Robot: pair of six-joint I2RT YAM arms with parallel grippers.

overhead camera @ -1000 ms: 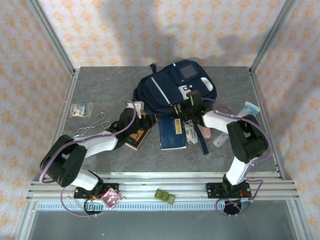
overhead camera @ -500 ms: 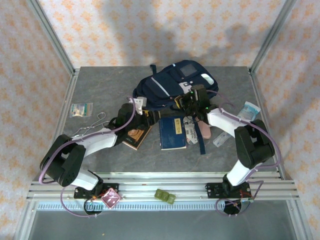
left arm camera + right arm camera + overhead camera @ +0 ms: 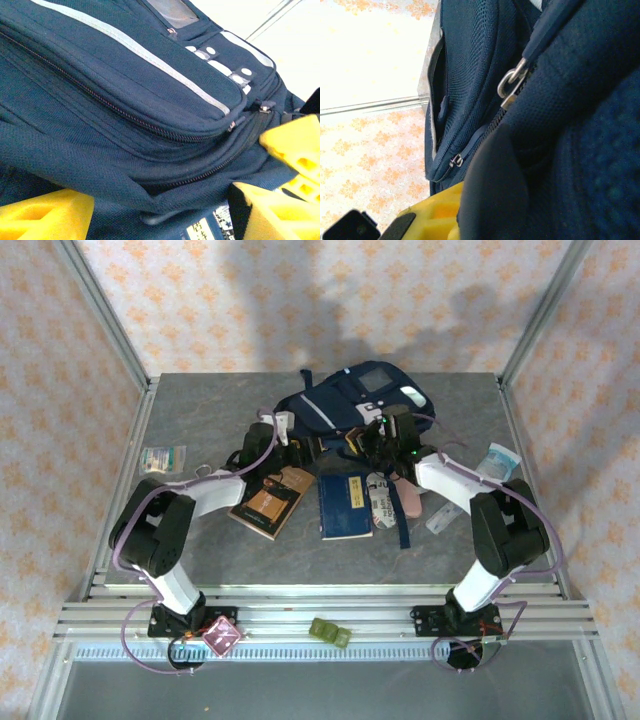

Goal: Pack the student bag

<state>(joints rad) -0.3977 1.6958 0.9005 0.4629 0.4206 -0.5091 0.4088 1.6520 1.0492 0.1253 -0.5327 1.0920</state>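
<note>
Reference for all positions is the student bag (image 3: 352,405). It lies front panel up on the table (image 3: 200,540), across from the arm bases.

Right gripper (image 3: 384,437): at the bag's near edge, right of its middle. It is clenched. In the right wrist view, navy mesh bunches against its yellow finger (image 3: 437,212), close to a zip pull (image 3: 509,86). You appear to be pinching a fold of the bag by that zip. Judgement: this grip holds the edge up and taut so the zip line can part.

Left gripper (image 3: 162,212): at the bag's near edge, left of its middle. It is released. The yellow fingers (image 3: 47,217) stand wide, and a loose fold of bag fabric lies between them, unsqueezed. A closed zip (image 3: 115,107) runs across the panel above that fold. Judgement: you are lined up to take the opposite lip, so that two grips can spread the opening.

Items in front of the bag:
- A navy book with a yellow label (image 3: 345,505) lies flat, directly in front.
- A brown notebook (image 3: 268,500) lies to the front-left.
- A white patterned pouch (image 3: 381,498) and a pink item (image 3: 408,502) lie side by side to the front-right.

All are near the bag, which keeps each carry short.

Status: these items lie outside the bag. I cannot tell whether the main zip is open.

Risk: if you close the left claw on too thin a fold, it may slip.
</note>
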